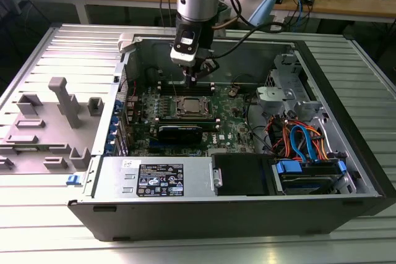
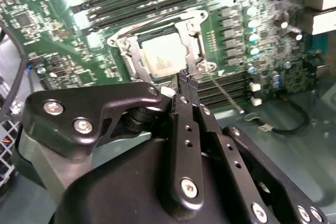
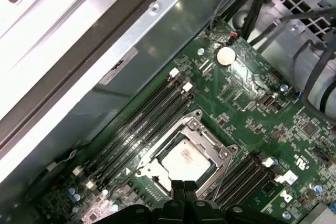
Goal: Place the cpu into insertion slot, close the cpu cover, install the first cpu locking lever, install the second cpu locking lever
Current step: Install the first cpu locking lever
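The gripper (image 1: 193, 77) hangs inside the open computer case (image 1: 346, 122), just above the far edge of the insertion slot (image 1: 192, 107) on the green motherboard (image 1: 232, 125). In both wrist views its two black fingers (image 2: 186, 80) are pressed together at the tips with nothing between them. The tips sit just beside the slot's rim, near a thin metal locking lever (image 2: 223, 94) that stands raised from the slot's corner; whether they touch it is hard to tell.

The cpu (image 3: 186, 158) lies flat in the slot, its pale metal top showing through the window of the cpu cover (image 3: 202, 132), which appears to lie down over the chip, framing it on all sides. In the second wrist view the chip (image 2: 164, 56) sits square within the silver frame (image 2: 190, 27).

Rows of long dark memory slots (image 3: 142, 127) flank the socket on two sides. In the exterior view a black card (image 1: 180, 131) stands on the near side of the socket, and a grey parts tray (image 1: 49, 122) rests on the table at the exterior view's left
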Controlling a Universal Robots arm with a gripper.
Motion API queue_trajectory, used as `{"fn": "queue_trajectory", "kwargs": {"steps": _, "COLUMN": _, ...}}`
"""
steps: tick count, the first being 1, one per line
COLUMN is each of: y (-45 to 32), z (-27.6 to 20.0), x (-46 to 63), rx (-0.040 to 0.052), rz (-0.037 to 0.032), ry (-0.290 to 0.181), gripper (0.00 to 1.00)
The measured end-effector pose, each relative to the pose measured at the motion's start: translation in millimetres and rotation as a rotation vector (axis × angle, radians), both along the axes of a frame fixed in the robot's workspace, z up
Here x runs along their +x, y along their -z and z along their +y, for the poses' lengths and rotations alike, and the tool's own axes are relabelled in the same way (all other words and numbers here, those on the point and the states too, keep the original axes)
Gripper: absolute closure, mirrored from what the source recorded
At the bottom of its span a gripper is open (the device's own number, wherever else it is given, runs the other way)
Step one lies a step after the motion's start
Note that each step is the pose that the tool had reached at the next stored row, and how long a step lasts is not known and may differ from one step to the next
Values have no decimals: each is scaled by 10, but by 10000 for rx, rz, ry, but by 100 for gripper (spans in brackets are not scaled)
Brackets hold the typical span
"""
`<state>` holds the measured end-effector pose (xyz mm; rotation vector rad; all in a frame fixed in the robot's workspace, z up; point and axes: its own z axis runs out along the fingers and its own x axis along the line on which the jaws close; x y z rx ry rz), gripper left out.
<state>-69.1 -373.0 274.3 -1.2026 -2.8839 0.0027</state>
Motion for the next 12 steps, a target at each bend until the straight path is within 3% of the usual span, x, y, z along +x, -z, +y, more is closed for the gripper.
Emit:
{"fn": "queue_trajectory", "kwargs": {"steps": 5, "y": 1, "z": -1, "x": -138, "rx": 0, "rz": -2, "ry": -136, "gripper": 89}}
{"fn": "queue_trajectory", "kwargs": {"steps": 9, "y": 31, "z": -1, "x": -151, "rx": -1, "rz": -1, "ry": -1416, "gripper": 89}}
{"fn": "queue_trajectory", "kwargs": {"steps": 12, "y": 38, "z": -1, "x": -211, "rx": 0, "rz": -7, "ry": -1626, "gripper": 89}}
